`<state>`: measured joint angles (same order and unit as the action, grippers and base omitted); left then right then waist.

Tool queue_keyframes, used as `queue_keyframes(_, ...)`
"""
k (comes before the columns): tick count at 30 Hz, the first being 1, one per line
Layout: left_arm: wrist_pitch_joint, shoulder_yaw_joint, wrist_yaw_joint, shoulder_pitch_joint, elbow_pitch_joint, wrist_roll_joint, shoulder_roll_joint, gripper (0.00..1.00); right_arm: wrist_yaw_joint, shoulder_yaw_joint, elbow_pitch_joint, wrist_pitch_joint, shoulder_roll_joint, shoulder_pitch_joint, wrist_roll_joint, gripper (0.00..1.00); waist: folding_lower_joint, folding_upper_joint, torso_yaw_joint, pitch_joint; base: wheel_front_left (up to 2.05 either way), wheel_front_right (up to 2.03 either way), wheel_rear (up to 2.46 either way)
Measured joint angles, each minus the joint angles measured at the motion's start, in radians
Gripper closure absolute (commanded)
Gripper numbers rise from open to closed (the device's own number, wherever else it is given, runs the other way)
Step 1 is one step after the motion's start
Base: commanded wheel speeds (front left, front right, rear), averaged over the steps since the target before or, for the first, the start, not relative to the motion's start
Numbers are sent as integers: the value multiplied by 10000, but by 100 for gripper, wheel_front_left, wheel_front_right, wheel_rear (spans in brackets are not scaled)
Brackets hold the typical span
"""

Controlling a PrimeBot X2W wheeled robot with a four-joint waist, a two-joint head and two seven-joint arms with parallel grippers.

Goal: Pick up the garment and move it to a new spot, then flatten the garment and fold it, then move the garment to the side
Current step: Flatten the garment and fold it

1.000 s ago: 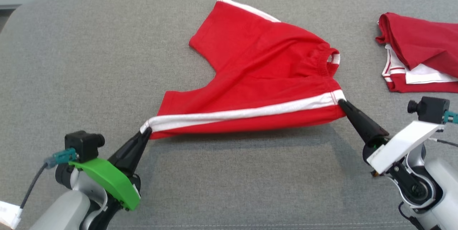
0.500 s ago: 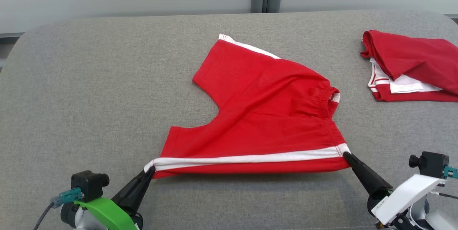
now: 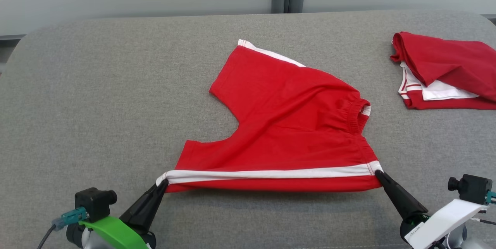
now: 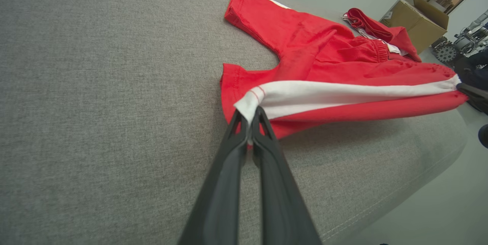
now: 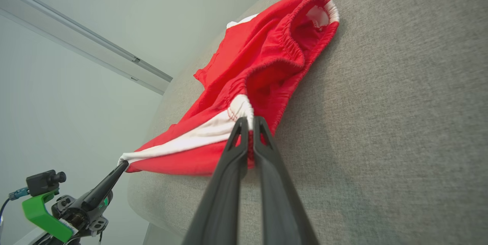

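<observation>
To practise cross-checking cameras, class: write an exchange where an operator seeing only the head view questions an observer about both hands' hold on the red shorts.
Operator: Is the left hand really shut on the shorts?
Observer: Yes. Its wrist view shows both fingers pressed together on the end of the white stripe.
Operator: And the right hand?
Observer: Its wrist view shows it pinching the stripe's other end, just below the gathered waistband, with red stitching beside the fingertips.

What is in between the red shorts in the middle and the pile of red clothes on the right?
Just bare grey cushion. The head view shows the gap between the shorts and the pile.
</observation>
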<state>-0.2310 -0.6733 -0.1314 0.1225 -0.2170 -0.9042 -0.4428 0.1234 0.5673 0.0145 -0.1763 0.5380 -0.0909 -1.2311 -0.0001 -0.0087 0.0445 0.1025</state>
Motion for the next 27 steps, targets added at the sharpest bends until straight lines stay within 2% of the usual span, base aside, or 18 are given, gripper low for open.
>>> queue_keyframes(11, -6, 12, 100, -1, -88, 245, 40, 100, 0, 433, 25, -138, 313, 83, 102, 100, 0, 0, -76, 133, 0, 0, 0)
queue_keyframes(12, -6, -86, 100, -2, -150, 316, 40, 100, 0, 497, 98, -138, 353, 85, 125, 93, 0, 0, -79, 146, 0, 0, 0)
queue_keyframes(14, -4, -157, 100, -14, -320, 418, 61, 95, 0, 610, 232, -138, 391, 87, 205, 69, 0, 0, -83, 171, 0, 0, 0)
queue_keyframes(16, -2, -205, 100, -28, -397, 420, 86, 88, 0, 708, 332, -138, 447, 105, 259, 58, 0, 0, -87, 201, 0, 0, 0)
queue_keyframes(17, 0, -244, 100, -32, -449, 420, 109, 81, 0, 748, 368, -138, 474, 123, 270, 52, 0, 0, -89, 216, 0, 0, 0)
queue_keyframes(18, 13, -290, 98, -36, -535, 420, 144, 65, 0, 800, 408, -138, 483, 162, 282, 42, 0, 0, -91, 231, 0, 0, 0)
queue_keyframes(19, 27, -347, 98, -43, -627, 420, 167, 15, 0, 849, 456, -138, 481, 210, 291, 25, 0, 0, -93, 246, 0, 0, 0)
queue_keyframes(20, 88, -387, 100, -62, -694, 416, 176, 0, 0, 905, 520, -136, 483, 251, 343, 0, 0, 0, -97, 260, 0, 0, 0)
queue_keyframes(27, 159, -366, 100, -217, -957, 347, 184, 0, -2, 1116, 750, -140, 499, 535, 453, 0, 0, 0, -129, 407, 0, 0, 0)
